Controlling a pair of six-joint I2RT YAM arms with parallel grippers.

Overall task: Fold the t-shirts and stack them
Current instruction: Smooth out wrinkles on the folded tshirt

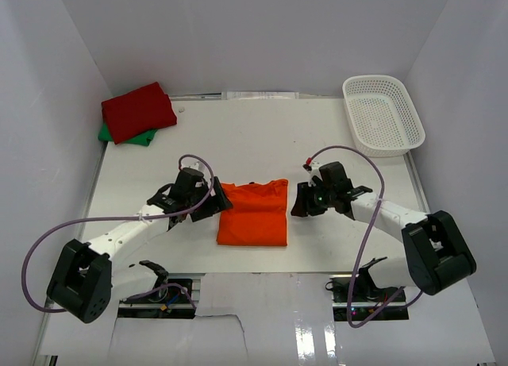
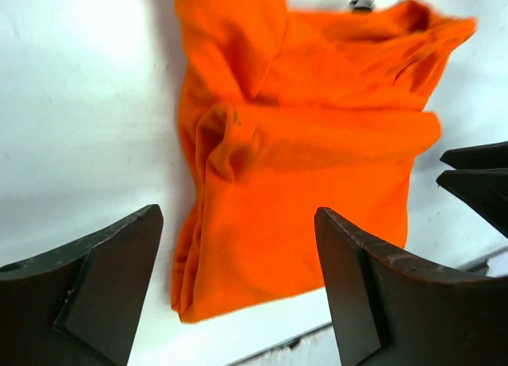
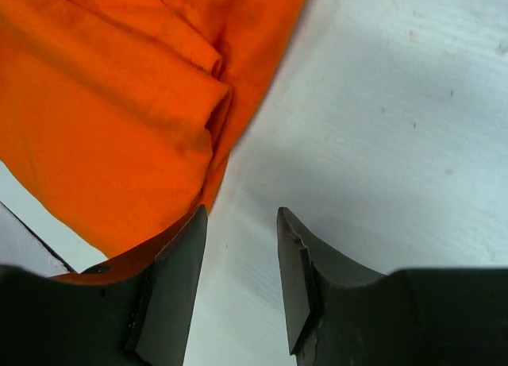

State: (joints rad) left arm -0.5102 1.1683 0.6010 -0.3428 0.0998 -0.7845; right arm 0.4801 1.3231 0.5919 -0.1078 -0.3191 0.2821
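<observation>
Both empty, left gripper [image 2: 238,279] wide and right gripper [image 3: 242,255] narrowly parted, flank the folded orange t-shirt [image 1: 254,215]; next, probably carrying it onto the red t-shirt [image 1: 137,110] at the table's far-left corner.

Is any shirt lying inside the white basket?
No, the basket shows only bare mesh; the orange shirt lies on the table and the red shirt sits on the green shirt.

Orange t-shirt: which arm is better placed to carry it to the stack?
Left, likely. The left tool is open beside the orange t-shirt, on the same side as the red t-shirt atop the green t-shirt. The right tool sits opposite.
</observation>
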